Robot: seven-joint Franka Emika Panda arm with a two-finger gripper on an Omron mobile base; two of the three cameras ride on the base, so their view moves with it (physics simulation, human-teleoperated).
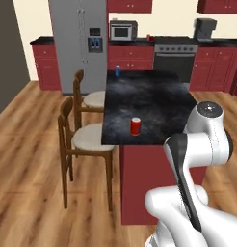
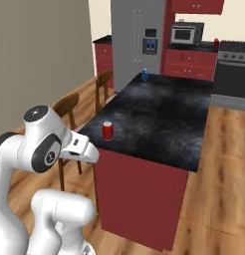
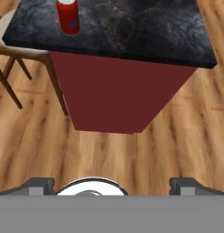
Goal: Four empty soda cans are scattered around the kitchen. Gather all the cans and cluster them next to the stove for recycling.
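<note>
The gripper (image 3: 112, 184) hangs with its jaws fully apart and empty above the wood floor, short of the island counter (image 1: 154, 96), where a red soda can (image 1: 135, 126) stands upright near the front edge and a blue soda can (image 1: 117, 71) at the far edge.

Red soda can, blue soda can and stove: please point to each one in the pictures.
red soda can (image 1: 135, 127), left base view, middle of its red side.
blue soda can (image 1: 117, 71), left base view, middle of its body.
stove (image 1: 173, 62), left base view, oven door front.
</note>
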